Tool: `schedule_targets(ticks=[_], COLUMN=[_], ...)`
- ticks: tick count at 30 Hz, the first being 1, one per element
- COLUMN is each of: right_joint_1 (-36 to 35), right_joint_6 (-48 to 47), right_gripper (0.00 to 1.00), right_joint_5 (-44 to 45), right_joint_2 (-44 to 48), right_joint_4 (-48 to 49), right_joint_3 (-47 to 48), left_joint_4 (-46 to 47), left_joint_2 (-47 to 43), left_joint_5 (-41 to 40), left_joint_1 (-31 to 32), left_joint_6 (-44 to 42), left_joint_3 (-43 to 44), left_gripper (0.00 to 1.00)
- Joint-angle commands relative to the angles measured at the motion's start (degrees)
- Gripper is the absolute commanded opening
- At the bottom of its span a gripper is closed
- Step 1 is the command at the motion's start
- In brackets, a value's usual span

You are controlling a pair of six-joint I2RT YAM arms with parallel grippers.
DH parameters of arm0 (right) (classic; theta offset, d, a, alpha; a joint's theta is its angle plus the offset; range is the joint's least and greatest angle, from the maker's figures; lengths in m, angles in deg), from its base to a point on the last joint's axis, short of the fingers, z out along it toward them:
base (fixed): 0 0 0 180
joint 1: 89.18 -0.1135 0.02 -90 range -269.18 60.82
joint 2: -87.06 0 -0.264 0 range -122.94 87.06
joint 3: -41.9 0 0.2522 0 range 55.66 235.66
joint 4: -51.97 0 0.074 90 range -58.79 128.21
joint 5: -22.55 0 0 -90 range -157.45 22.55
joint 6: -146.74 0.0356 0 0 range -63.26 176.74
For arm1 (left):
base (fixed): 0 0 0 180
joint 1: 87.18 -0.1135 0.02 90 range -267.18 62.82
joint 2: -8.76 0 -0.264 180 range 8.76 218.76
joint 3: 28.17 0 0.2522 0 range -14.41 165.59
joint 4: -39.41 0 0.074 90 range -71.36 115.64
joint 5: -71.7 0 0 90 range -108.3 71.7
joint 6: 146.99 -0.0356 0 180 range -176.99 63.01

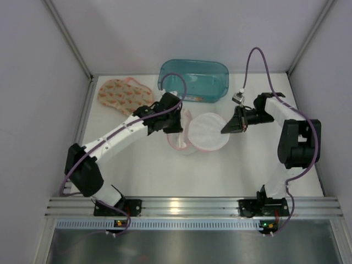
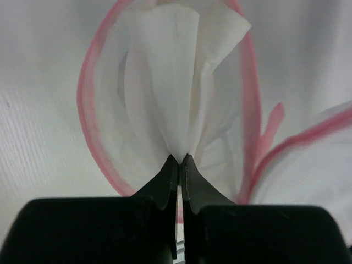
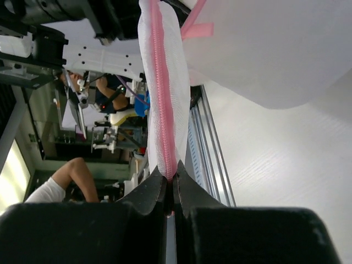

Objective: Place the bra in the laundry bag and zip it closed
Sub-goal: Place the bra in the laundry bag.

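The laundry bag point(image 1: 208, 132), white mesh with pink trim, is held up above the table's middle. My left gripper point(image 1: 177, 130) is shut on the bra inside its opening; the left wrist view shows a fold of the white bra pinched at my left gripper point(image 2: 181, 158). My right gripper point(image 1: 224, 131) is shut on the bag's right edge. In the right wrist view my right gripper point(image 3: 171, 177) clamps the pink zipper point(image 3: 163, 99) seam of the lifted mesh. Another item point(image 1: 124, 94), beige with a floral print and pink edging, lies flat at the back left, apart from both grippers.
A translucent teal tub point(image 1: 193, 80) stands at the back centre, just behind the bag. White walls close in the table on the left, right and rear. The aluminium rail point(image 1: 192, 206) with the arm bases runs along the near edge.
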Motion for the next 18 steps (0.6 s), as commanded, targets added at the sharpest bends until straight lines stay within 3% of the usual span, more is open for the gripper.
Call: schedule_targets(ticks=[1, 2, 4, 8, 13, 18], right_joint_1=[5.0, 6.1, 8.0, 9.2, 13.3, 19.1], right_joint_6=[-1.0, 6.7, 12.3, 24.2, 24.5, 20.5], right_gripper=[0.00, 0.00, 0.00, 0.00, 0.00, 0.00], right_joint_5=[1.5, 5.0, 9.7, 21.4, 24.3, 19.3], right_joint_2=[0.5, 1.8, 4.1, 10.0, 14.0, 12.1], right_joint_4=[-6.4, 1.0, 10.1, 21.3, 20.2, 14.6], right_joint_3=[-1.3, -3.9, -8.5, -16.6, -16.2, -14.6], left_joint_4=[-1.2, -1.2, -1.4, -1.4, -1.4, -1.1], left_joint_2=[9.2, 11.6, 19.2, 29.3, 34.3, 29.1], left_joint_5=[-1.6, -1.7, 0.4, 0.0, -3.1, 0.5], left_joint_1=[4.0, 4.7, 6.3, 9.1, 9.4, 7.5], left_joint_6=[0.5, 0.8, 1.8, 3.0, 3.7, -4.0], left_joint_3=[2.5, 3.9, 8.7, 15.6, 18.3, 19.6], left_gripper=[0.00, 0.00, 0.00, 0.00, 0.00, 0.21])
